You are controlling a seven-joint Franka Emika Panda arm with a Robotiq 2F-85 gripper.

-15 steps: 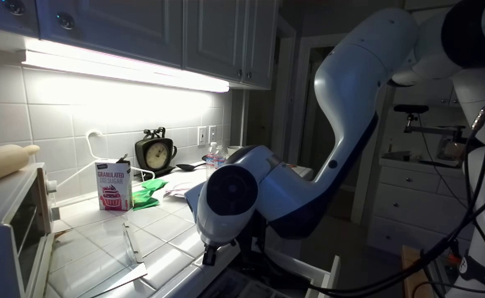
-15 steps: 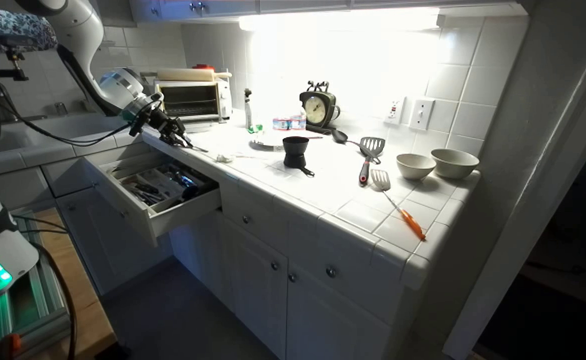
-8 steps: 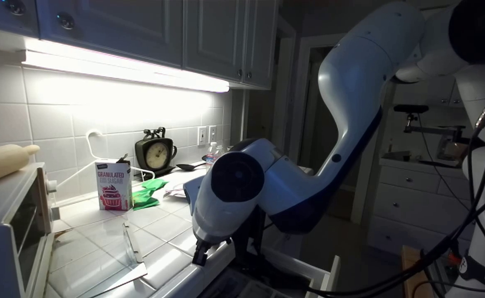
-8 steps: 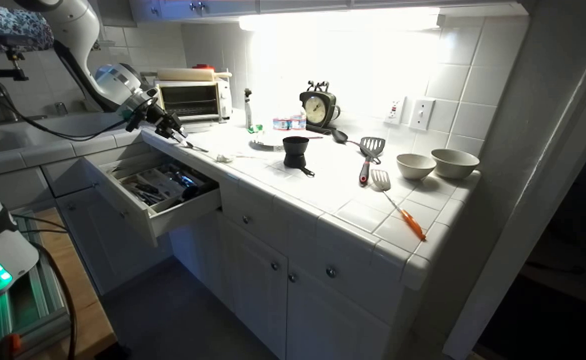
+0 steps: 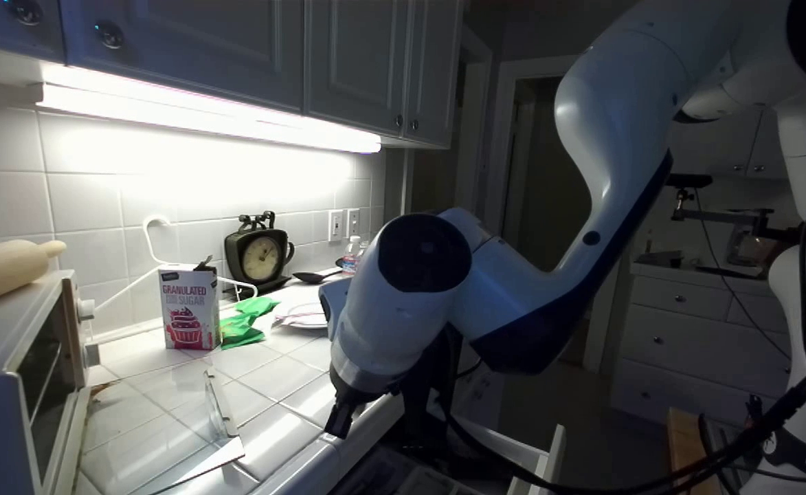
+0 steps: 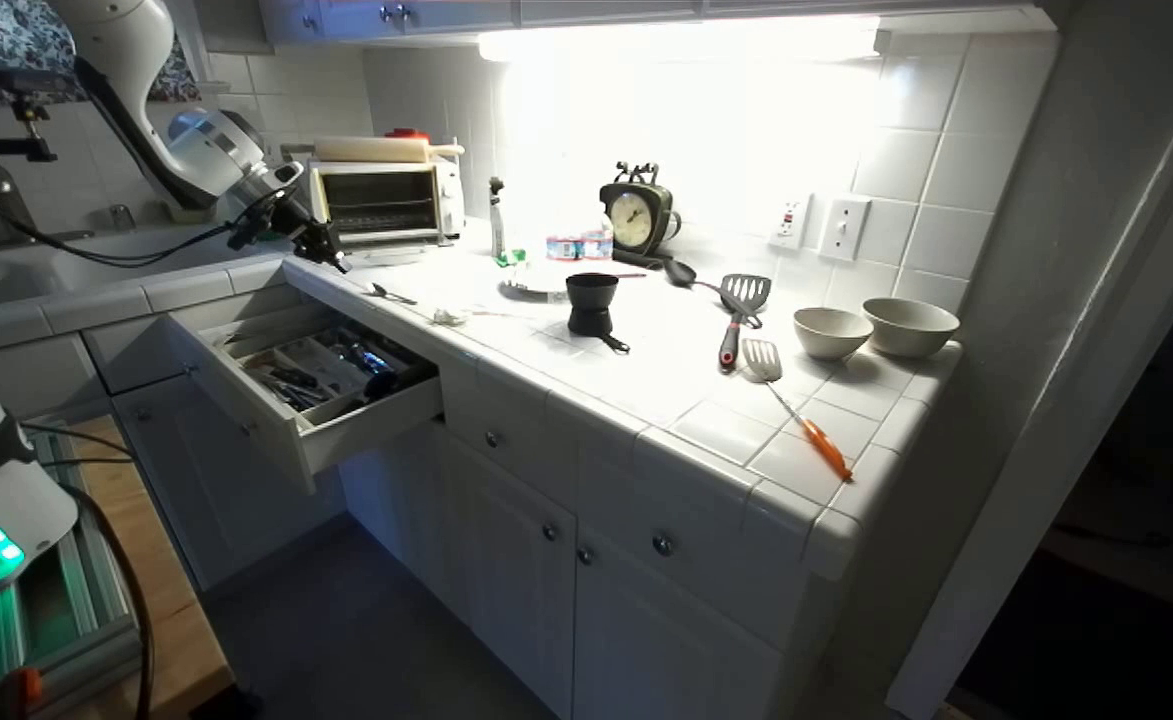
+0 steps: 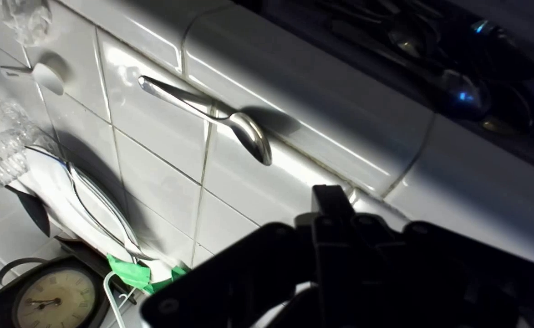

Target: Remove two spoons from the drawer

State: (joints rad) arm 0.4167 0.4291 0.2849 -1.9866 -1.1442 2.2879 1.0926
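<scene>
The drawer (image 6: 366, 436) is pulled out; its tray holds cutlery. It also shows at the bottom of an exterior view (image 5: 549, 457). In the wrist view several spoons (image 7: 463, 93) lie in its dark interior at upper right. One metal spoon (image 7: 251, 132) lies on the tiled counter along the front edge; it shows in an exterior view (image 6: 393, 294). My gripper (image 7: 333, 198) is shut, with nothing seen between its fingertips. It hovers over the counter, apart from the spoon, on the toaster oven side, in both exterior views (image 6: 334, 258) (image 5: 339, 421).
A toaster oven (image 6: 378, 200) with a rolling pin (image 6: 371, 149) stands near the arm. A sugar box (image 5: 189, 308), a scale clock (image 6: 636, 212), a black measuring cup (image 6: 591, 302), spatulas (image 6: 761, 358) and bowls (image 6: 832, 332) are on the counter. A bent clear sheet (image 5: 217, 405) lies near the oven.
My gripper has moved up and away from the spoon, back toward the toaster oven and the robot's base. The spoon stays on the counter, and the drawer has not moved.
</scene>
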